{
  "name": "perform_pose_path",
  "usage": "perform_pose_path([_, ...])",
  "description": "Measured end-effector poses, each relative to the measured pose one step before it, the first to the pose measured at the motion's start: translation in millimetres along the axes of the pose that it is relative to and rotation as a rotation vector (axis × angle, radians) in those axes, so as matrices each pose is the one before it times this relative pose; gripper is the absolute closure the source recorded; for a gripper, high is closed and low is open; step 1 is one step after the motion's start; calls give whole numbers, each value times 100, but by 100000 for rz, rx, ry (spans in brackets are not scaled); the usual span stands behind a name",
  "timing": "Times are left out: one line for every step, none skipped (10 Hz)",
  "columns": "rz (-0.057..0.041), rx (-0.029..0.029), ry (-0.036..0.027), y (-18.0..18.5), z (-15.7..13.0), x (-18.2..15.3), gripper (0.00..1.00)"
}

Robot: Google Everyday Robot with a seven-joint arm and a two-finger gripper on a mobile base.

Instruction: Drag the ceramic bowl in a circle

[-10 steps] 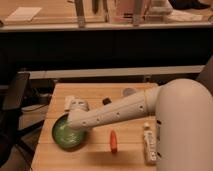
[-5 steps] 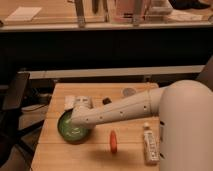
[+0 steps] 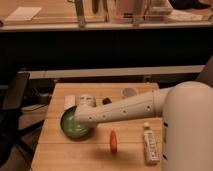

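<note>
A dark chair (image 3: 12,97) stands at the far left, cut off by the frame edge. On the wooden bench (image 3: 55,150), toward its left side, sits the green ceramic bowl (image 3: 71,127); its right part is covered by the end of the arm (image 3: 125,107). The claw (image 3: 80,119) reaches down at the bowl there, but the arm's end hides it, so I cannot tell how far open it is or whether it grips the rim. Behind the bowl lies a white thing (image 3: 70,102), too blurred to name. Further right are an orange piece (image 3: 113,141), a grey disc (image 3: 130,92) and a white bottle (image 3: 150,146). Compared with a second ago, the bowl has shifted a little right and towards the far edge
</note>
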Motion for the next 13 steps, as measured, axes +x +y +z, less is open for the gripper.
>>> perform_pose_path([380,324,53,164,16,77,97])
perform_pose_path([690,7,153,314,5,207,97])
perform_pose_path([720,128,98,230,23,220,97])
perform_pose_path([573,323,62,249,20,168,97])
perform_pose_path([474,228,230,442,-4,282,97])
perform_pose_path([127,20,207,265,-19,150,97])
perform_pose_path([111,67,60,181,51,-2,97])
perform_pose_path([468,18,314,-92,-18,6,97])
perform_pose_path([546,415,292,-46,25,-24,97])
perform_pose_path([548,119,369,200,-54,205,97])
perform_pose_path([496,-118,415,327,-15,163,97])
perform_pose_path([489,75,396,302,-24,122,97])
perform_pose_path([180,-68,193,190,-18,87,97])
